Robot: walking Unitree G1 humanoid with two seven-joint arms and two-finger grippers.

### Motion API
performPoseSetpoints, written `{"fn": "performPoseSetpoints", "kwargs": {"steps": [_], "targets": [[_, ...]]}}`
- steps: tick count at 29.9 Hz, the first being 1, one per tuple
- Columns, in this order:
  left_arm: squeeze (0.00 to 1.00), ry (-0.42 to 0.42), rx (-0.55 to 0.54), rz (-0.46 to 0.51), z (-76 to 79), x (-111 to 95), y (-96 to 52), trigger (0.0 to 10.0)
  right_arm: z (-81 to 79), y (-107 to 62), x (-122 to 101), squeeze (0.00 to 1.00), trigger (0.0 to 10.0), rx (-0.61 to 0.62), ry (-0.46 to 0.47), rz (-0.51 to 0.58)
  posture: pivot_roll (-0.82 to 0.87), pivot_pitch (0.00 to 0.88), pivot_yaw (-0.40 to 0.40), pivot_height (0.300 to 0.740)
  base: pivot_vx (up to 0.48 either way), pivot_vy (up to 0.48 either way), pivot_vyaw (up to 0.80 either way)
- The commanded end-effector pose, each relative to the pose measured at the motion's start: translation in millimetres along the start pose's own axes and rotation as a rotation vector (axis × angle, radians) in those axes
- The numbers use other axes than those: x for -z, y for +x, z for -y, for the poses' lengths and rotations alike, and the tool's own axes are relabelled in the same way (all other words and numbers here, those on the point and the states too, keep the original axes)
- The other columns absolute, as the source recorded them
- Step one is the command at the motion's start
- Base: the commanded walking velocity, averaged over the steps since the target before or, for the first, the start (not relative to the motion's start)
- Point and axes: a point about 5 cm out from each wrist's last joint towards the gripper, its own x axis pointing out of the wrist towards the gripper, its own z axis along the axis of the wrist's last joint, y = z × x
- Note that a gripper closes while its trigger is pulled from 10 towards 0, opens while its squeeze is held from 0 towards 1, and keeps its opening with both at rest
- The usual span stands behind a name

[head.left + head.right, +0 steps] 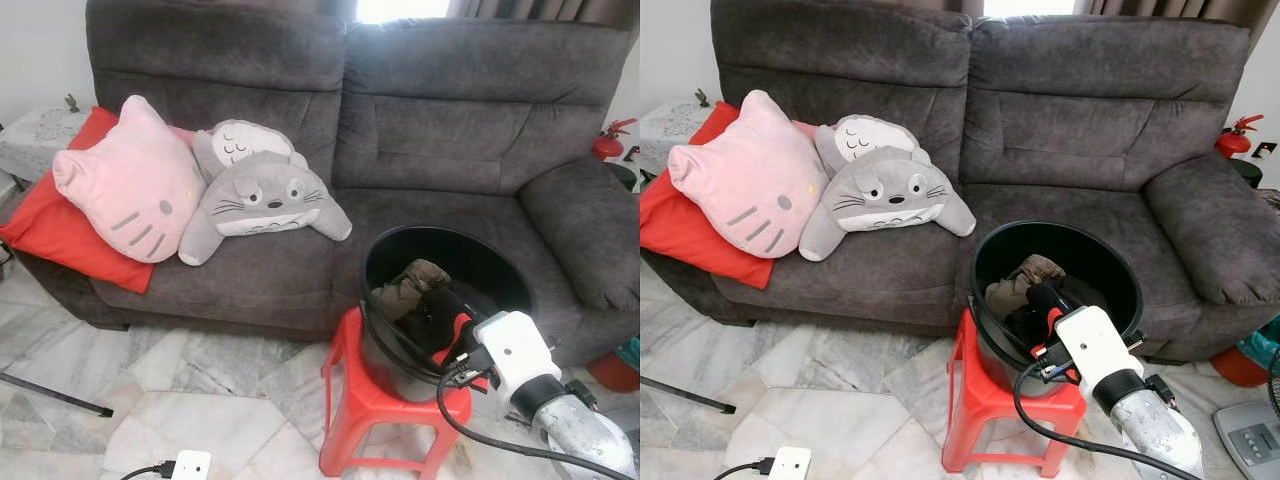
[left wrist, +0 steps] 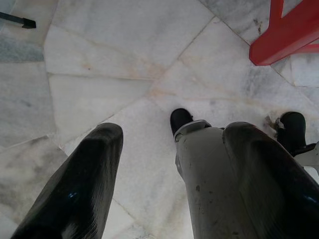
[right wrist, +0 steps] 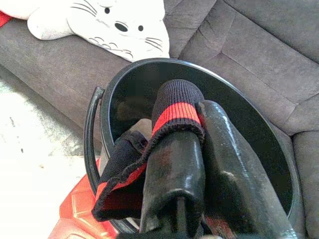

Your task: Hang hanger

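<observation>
Reaching over the black bucket (image 1: 445, 300) at lower right of frame, right claw (image 3: 189, 124) clenched on a black-and-red garment (image 3: 172, 112).

Lifting laundry off the red stool (image 1: 385, 405), seemingly; no hanger to be made out anywhere yet. Needing one found next. Left claw (image 2: 169, 169) dangling released over the marble floor (image 2: 124, 74).

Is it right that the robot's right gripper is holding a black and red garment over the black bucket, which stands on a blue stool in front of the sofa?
Not quite: the stool is red, not blue, as the right eye view shows. The rest holds: the right gripper is shut on a black and red garment over the black bucket, in front of the grey sofa.
</observation>
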Motion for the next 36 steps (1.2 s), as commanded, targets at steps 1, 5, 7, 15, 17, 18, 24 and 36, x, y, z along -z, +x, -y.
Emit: {"fn": "performPoseSetpoints", "kwargs": {"steps": [1,5,7,15,17,18,24,36], "targets": [[0.0,0.011,0.0,-0.012,1.9,1.5,-0.1,10.0,0.9,-1.0,-4.9,0.0,0.0,-0.006,-0.004,0.016,-0.14,0.0,-0.039,0.74,0.0,0.0,0.0],[0.0,0.011,0.0,-0.012,1.9,1.5,-0.1,10.0,0.9,-1.0,-4.9,0.0,0.0,-0.006,-0.004,0.016,-0.14,0.0,-0.039,0.74,0.0,0.0,0.0],[0.0,0.011,0.0,-0.012,1.9,1.5,-0.1,10.0,0.9,-1.0,-4.9,0.0,0.0,-0.006,-0.004,0.016,-0.14,0.0,-0.039,0.74,0.0,0.0,0.0],[0.0,0.011,0.0,-0.012,1.9,1.5,-0.1,10.0,0.9,-1.0,-4.9,0.0,0.0,-0.006,-0.004,0.016,-0.14,0.0,-0.039,0.74,0.0,0.0,0.0],[0.0,0.011,-0.008,-0.02,2.8,4.6,-0.8,10.0,-22.2,-5.8,-0.3,0.0,0.0,-0.339,-0.035,-0.044,-0.14,0.0,-0.051,0.74,0.0,0.0,0.0],[0.0,0.01,-0.012,-0.024,2.9,5.8,-1.1,10.0,-28.5,-9.2,3.5,0.0,0.0,-0.455,-0.045,-0.074,-0.14,0.0,-0.051,0.74,0.0,0.0,0.0],[0.0,0.011,-0.013,-0.026,2.2,6.5,-1.2,10.0,-28.9,-8.8,4.5,0.0,0.0,-0.464,-0.041,-0.077,-0.14,0.0,-0.051,0.74,0.0,0.0,0.0],[0.0,0.011,-0.015,-0.055,-1.0,13.9,-2.7,10.0,-16.0,4.6,10.5,0.0,4.5,-0.356,-0.066,-0.094,-0.14,0.0,-0.05,0.74,0.0,0.0,0.0]]}}
